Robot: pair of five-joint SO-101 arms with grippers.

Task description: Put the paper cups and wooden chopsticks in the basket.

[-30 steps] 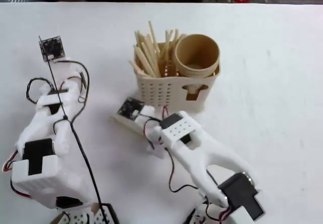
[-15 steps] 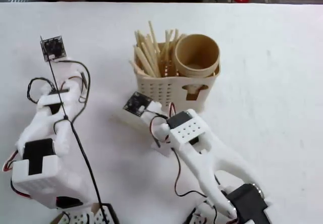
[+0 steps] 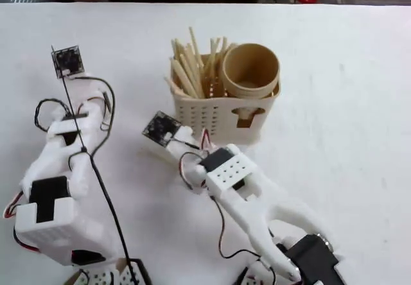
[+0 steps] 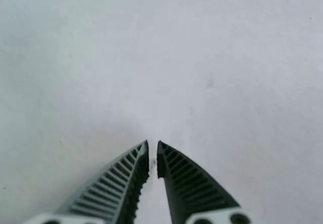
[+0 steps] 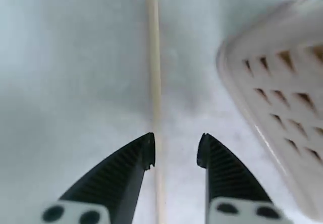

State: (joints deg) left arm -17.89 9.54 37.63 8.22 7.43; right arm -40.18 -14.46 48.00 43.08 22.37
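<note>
Since a second ago the right arm [image 3: 244, 189] has swung its wrist first up toward the basket [image 3: 221, 115] and then back out to the side. The small camera board [image 3: 160, 128] on that wrist now sits a little farther from the basket's front wall than half a second ago. The left arm [image 3: 61, 163] has not moved in that time. In the right wrist view, the right gripper [image 5: 175, 151] hangs low over the white table [image 3: 347, 137] with its fingers spread apart. A single wooden chopstick [image 5: 154, 82] lies flat on the table and runs in between them, close beside one finger [image 5: 132, 168] and not pinched. The basket's perforated wall [image 5: 272, 82] stands just beside this spot. In the high view, a paper cup [image 3: 250, 70] stands upright inside the basket, and a bundle of chopsticks [image 3: 192, 67] leans in the compartment next to it. The left gripper [image 4: 152, 151] is nearly closed, with only a sliver between its tips and nothing held, over bare table well apart from the basket.
</note>
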